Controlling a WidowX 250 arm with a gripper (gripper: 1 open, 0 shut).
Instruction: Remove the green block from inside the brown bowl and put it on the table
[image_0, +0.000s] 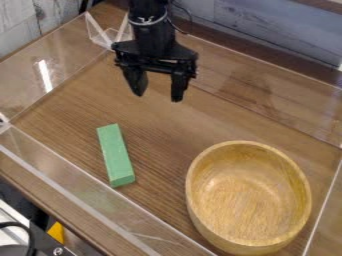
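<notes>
The green block (115, 154) lies flat on the table (227, 115), left of the brown bowl (250, 195), with a gap between them. The bowl's inside is bare wood with nothing in it. My gripper (158, 90) hangs pointing down above the table, well behind and above the block, with its two black fingers spread apart and nothing between them. It touches neither the block nor the bowl.
Low clear plastic walls (74, 205) border the tabletop at the front and left. A grey plank wall (267, 20) stands behind the table. A cable runs down the arm (147, 25).
</notes>
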